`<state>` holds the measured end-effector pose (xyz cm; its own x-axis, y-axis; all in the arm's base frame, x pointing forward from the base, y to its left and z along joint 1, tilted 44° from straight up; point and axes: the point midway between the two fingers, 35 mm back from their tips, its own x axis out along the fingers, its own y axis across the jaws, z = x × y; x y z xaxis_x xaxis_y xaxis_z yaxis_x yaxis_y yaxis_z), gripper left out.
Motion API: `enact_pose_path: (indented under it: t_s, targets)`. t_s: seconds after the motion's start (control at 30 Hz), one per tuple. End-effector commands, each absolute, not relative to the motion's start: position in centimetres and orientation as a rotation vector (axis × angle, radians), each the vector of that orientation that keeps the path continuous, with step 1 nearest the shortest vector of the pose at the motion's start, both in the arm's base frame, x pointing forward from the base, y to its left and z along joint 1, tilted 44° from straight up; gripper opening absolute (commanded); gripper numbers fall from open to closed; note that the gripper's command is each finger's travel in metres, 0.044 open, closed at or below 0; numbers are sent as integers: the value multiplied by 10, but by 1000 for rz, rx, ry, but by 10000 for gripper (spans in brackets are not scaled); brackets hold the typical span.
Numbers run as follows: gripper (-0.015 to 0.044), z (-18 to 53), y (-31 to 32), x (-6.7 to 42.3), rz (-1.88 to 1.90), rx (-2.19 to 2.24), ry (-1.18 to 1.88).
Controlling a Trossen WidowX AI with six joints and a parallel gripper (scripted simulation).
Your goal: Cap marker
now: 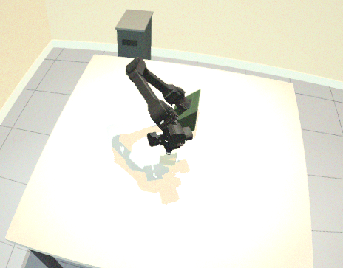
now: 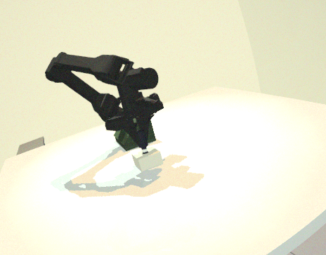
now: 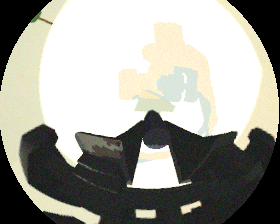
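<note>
My gripper (image 1: 169, 150) (image 2: 142, 145) (image 3: 154, 136) points straight down over the pale holder block (image 2: 149, 160) near the middle of the table (image 1: 244, 188) (image 2: 246, 151). It is shut on the dark marker cap (image 3: 155, 135) (image 2: 143, 147), which shows as a dark round shape between the fingers in the wrist view. A short white piece of the marker (image 2: 145, 152) shows between the cap and the block's top. The cap stands upright in line with the marker; the rest of the marker is hidden by the cap and the block. In the top view the block is hard to make out against the white table.
A dark green wedge (image 1: 191, 111) (image 2: 124, 140) sits on the table just behind the gripper, under the arm. A grey cabinet (image 1: 134, 33) stands past the table's far edge. Grey tiled floor (image 1: 325, 136) surrounds the table.
</note>
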<state>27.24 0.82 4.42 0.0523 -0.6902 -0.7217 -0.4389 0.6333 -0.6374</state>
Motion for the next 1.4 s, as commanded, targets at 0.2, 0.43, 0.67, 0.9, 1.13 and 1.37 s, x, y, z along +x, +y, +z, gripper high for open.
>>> enact_pose_path:
  t_s: [0.2,0.43,0.67,0.9,1.13,1.37]
  targets:
    - [263,44,8,272,-245,-964,1580]
    - [440,44,8,272,-245,-964,1580]
    - [440,90,54,270,-241,-962,1581]
    - [387,97,59,268,-295,-910,1563]
    - [204,91,53,268,-547,-646,1454]
    - [20,91,53,268,-547,-646,1454]
